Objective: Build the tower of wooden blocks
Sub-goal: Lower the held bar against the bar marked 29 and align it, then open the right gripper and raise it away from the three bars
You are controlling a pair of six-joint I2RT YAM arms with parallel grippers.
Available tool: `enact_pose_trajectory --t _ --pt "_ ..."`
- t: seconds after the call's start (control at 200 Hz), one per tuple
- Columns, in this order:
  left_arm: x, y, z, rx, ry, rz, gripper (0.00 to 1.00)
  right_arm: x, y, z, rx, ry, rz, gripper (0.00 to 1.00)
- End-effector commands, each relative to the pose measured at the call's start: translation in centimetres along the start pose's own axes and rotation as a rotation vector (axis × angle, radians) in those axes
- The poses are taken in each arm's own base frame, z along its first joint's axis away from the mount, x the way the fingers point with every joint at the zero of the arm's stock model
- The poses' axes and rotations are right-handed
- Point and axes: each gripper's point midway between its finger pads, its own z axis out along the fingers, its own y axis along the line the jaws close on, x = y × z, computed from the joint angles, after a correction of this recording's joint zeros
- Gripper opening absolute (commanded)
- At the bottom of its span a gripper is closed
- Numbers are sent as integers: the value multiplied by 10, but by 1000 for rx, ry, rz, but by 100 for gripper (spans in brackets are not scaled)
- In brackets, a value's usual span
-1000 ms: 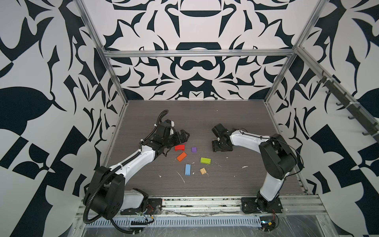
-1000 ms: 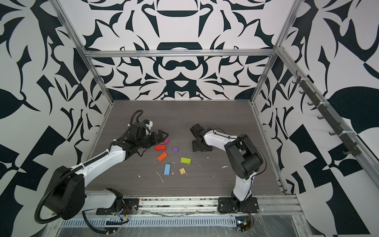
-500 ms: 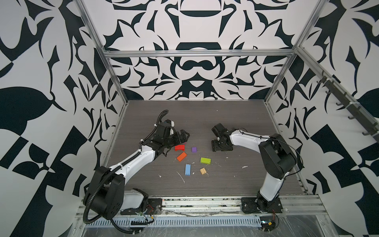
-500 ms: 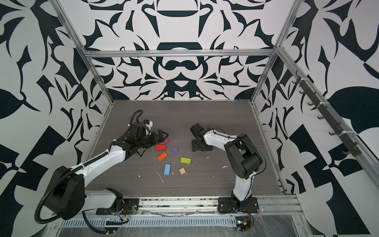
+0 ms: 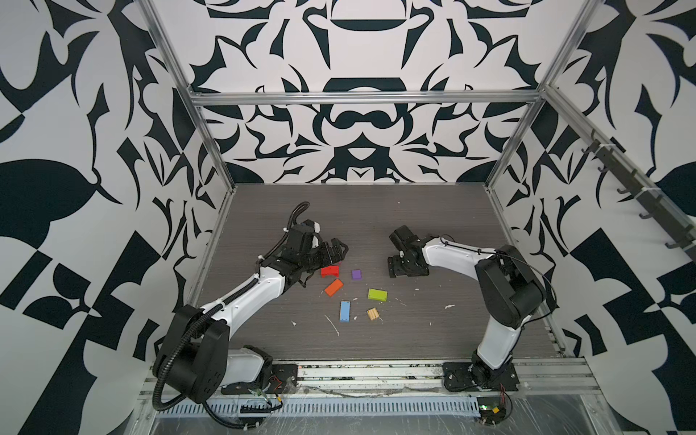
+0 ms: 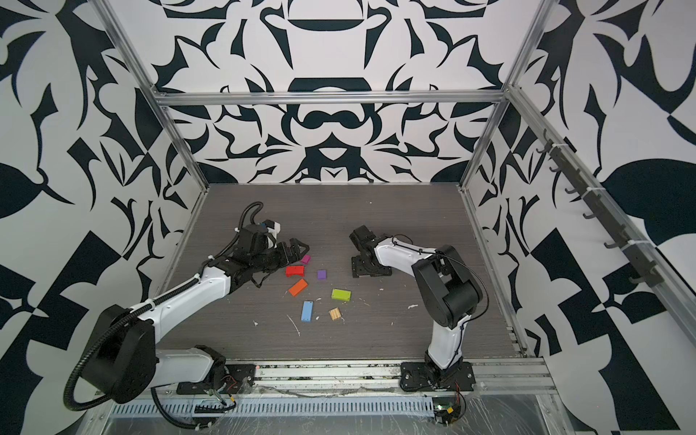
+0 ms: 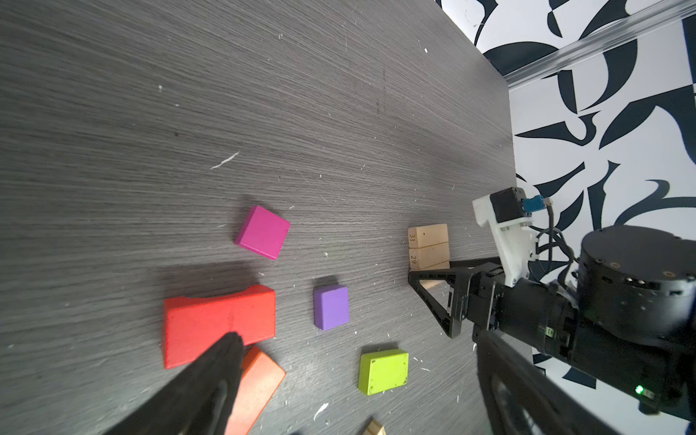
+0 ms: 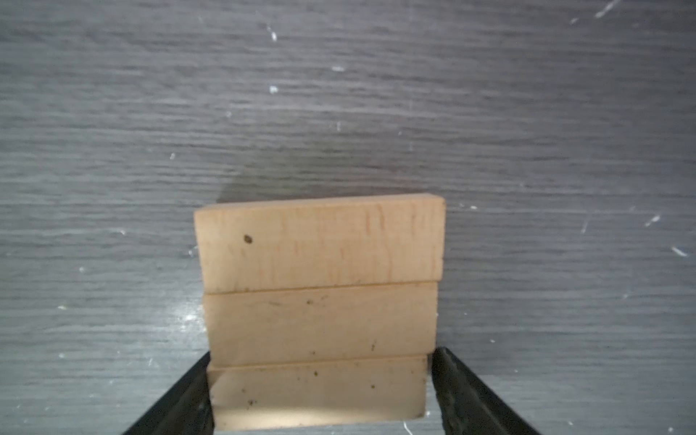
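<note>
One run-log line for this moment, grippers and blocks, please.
left gripper: open, near red block | right gripper: astride end plank of three tan planks, grip unclear | progress: nothing stacked yet | coloured blocks: loose

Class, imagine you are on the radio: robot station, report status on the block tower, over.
Left gripper open, empty, by red block. Right gripper open, astride end one of three tan planks lying side by side. Nothing stacked; coloured blocks loose between arms, no obstruction seen.

Bright even light, soft shadows, right wrist view blurred, wide-angle distortion
</note>
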Motion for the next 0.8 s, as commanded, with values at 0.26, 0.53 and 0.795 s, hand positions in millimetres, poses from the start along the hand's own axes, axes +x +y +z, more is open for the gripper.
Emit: enact_pose_trajectory --t 0.26,0.53,0.795 --pt "-8 -11 -4 20 -14 22 99 -4 1 -6 -6 -2 3 96" --pt "-8 -11 -4 21 -15 22 100 -14 -3 -23 1 -61 -2 99" --pt "-10 -12 0 17 -17 12 99 -21 0 -61 -34 -143 -20 99"
